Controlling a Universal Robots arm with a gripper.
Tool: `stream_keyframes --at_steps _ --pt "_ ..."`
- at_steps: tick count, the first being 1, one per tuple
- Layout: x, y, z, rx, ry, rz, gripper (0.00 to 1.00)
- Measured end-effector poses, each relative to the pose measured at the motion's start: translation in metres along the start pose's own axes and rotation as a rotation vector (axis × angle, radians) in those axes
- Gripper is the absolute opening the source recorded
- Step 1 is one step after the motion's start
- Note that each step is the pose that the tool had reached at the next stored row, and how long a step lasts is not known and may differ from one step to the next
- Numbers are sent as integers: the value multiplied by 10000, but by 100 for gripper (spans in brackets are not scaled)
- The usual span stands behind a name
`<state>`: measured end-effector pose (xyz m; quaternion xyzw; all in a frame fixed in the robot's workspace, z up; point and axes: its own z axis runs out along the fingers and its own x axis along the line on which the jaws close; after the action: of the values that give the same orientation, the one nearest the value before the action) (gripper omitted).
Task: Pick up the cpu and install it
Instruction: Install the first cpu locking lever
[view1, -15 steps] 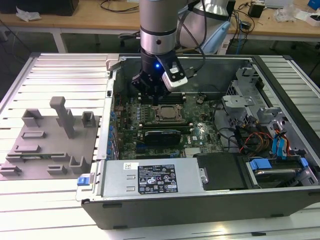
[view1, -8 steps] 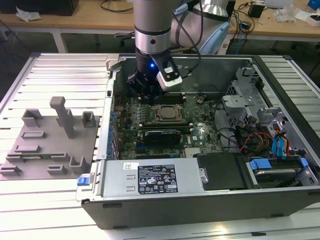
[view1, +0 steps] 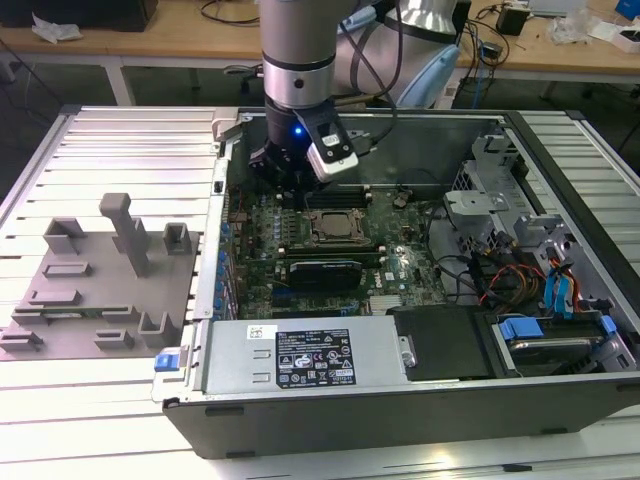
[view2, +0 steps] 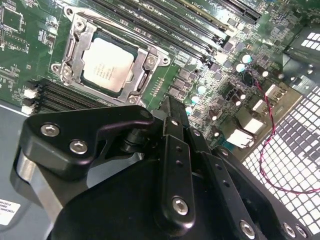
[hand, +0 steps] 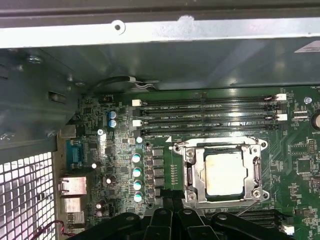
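Cpu (view2: 107, 65) sits in the socket (view2: 80, 37) on the motherboard (hand: 165, 150), lid up, frame around it, so placing looks done. Gripper (view2: 170, 107) hangs just beside the socket, holding nothing; jaws are closed. Latch state unclear.

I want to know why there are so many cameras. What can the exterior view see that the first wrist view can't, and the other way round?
The exterior view alone takes in the whole open computer case, the grey tray of upright blocks on its left, and the arm reaching in. The first wrist view alone picks out the blue-capped capacitors beside the socket. Both share the cpu, sitting in its socket frame on the green motherboard, with nothing holding it.
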<state>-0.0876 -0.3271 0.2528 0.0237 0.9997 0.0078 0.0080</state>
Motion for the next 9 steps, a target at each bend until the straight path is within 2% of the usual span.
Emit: stream_keyframes --at_steps 1,2,4,7,9 --pt "5 -1 0 -22 -1 3 11" --pt "19 -1 0 -116 -17 5 11" --pt "79 -3 0 -430 -69 6 11" --pt "111 -5 0 -728 -90 10 11" --pt "120 -6 0 -972 -95 16 11"
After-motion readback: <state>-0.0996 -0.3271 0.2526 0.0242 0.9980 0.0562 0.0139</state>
